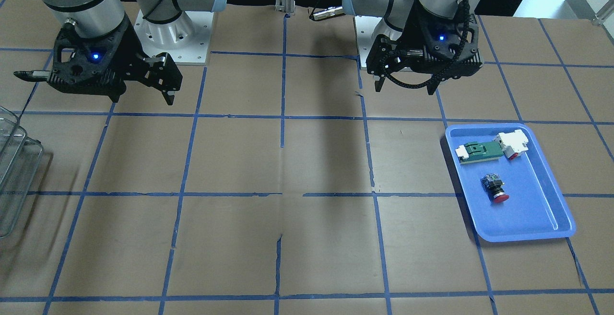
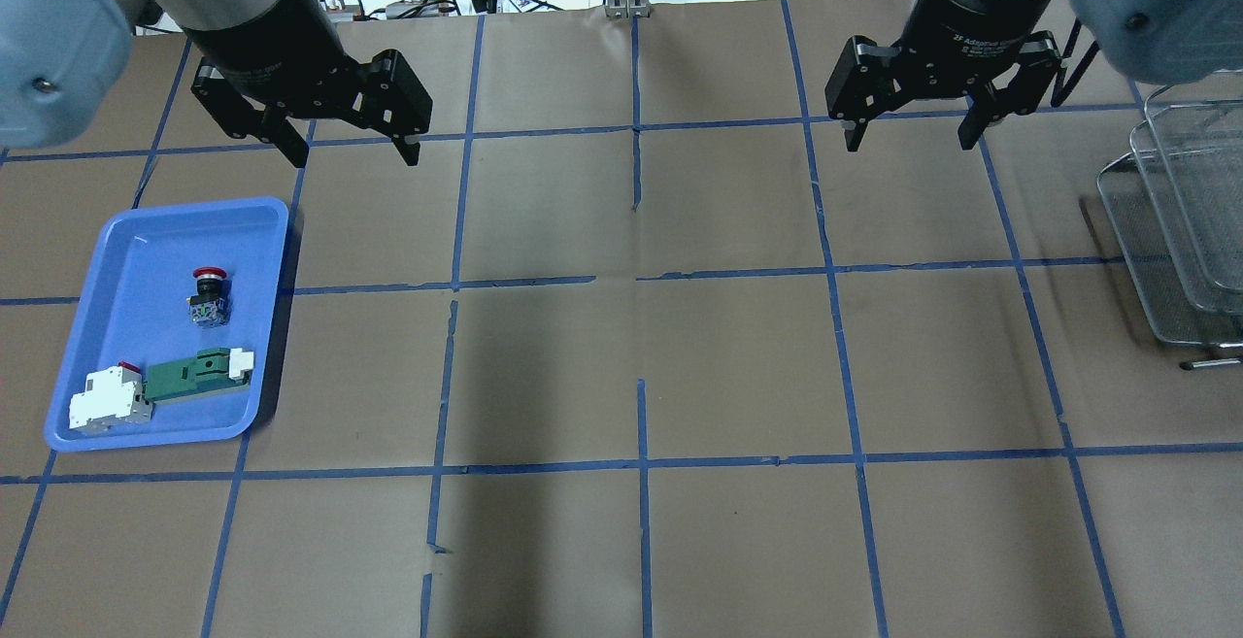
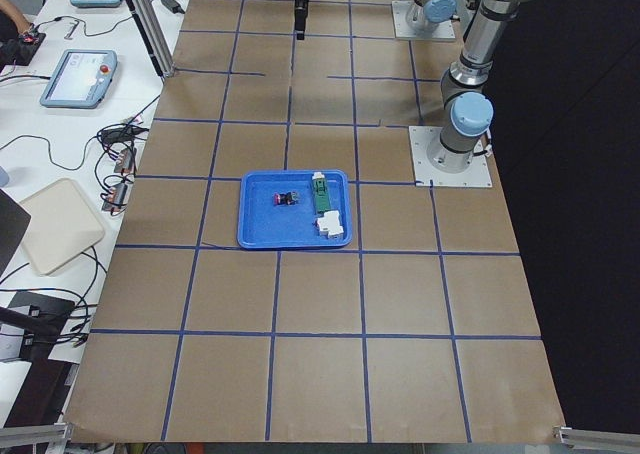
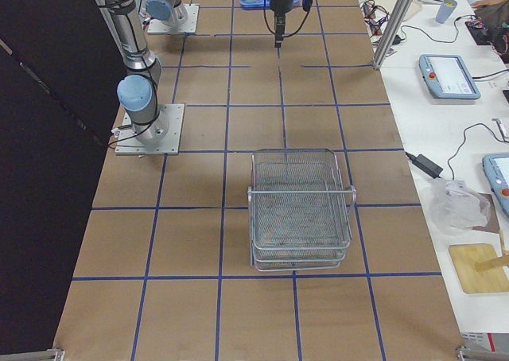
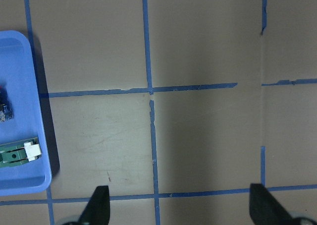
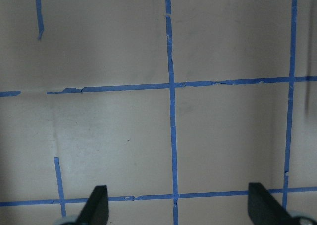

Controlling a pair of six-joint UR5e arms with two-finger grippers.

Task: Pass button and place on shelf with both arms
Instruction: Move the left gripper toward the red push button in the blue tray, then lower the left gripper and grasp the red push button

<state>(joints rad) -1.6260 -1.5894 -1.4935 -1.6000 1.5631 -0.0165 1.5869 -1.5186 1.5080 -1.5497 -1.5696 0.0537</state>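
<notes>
Seen from overhead, the small push-button switch (image 2: 209,294) with a round red cap and short black body lies on its side in the shallow blue plastic tray (image 2: 254,230). The tray sits at about 9 o'clock on the brown paper-covered table (image 2: 641,376) gridded with blue tape, and the cap points to 12 o'clock. At 6 o'clock from the switch, in the same tray, lie a flat green-and-white part (image 2: 194,374) and a white block with a red spot (image 2: 109,397), touching each other but apart from the switch. The black left end effector (image 2: 354,154) hangs above the table at 1 o'clock from the tray, fingers spread wide and holding nothing. The black right end effector (image 2: 910,141) is likewise spread and empty (white lettering on its wrist reads "2F Adaptive", the rest too small to make out). The silver wire-mesh shelf (image 2: 1170,230) of stacked basket tiers stands at 3 o'clock, well apart from the tray.
</notes>
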